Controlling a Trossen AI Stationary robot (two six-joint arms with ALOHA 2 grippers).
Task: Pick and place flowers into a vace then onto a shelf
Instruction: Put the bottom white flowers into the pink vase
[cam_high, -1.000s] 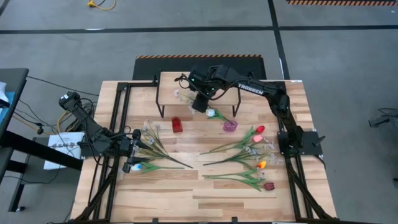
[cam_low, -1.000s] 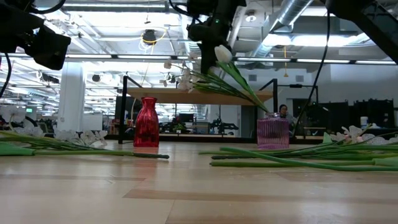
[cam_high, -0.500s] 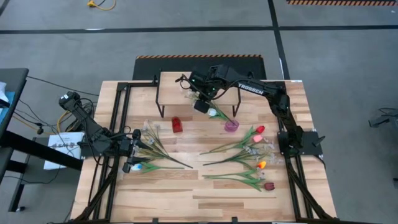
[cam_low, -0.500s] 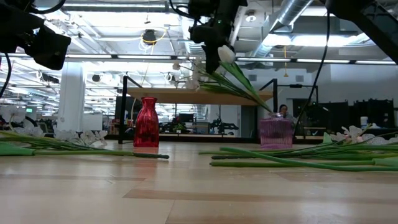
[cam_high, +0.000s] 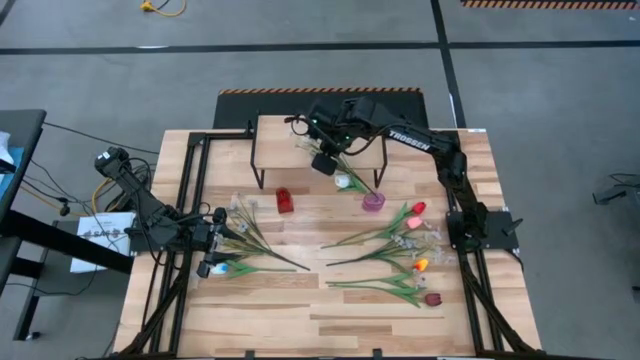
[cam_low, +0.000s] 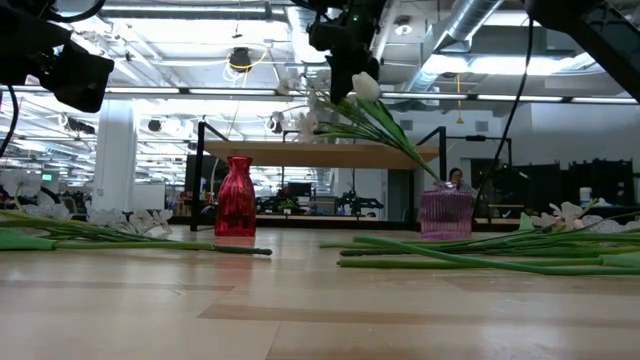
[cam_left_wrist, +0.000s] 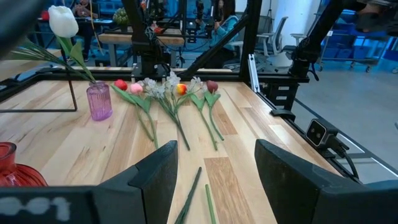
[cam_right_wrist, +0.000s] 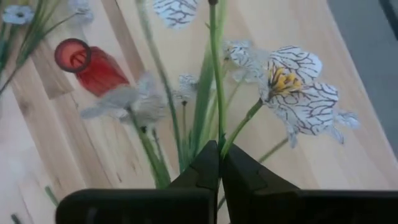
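Tabletop holds red vase (cam_high: 284, 200) beside shelf (cam_high: 275, 140)

The wooden slatted table (cam_high: 300, 320) I work at sits on a grey floor (cam_high: 560, 120) crossed by black tape lines (cam_high: 200, 47). A black-and-orange hazard strip (cam_high: 320, 92) runs along the table's far edge, and a yellow cable (cam_high: 160, 7) lies way out past that. Off the table's left edge there's a printed white sheet (cam_high: 100, 240) and the corner of a dark desk (cam_high: 15, 200). Looking level across the room: a white pillar (cam_low: 115, 150), ceiling ducts (cam_low: 480, 30), and a person (cam_low: 455, 179) sitting far back.
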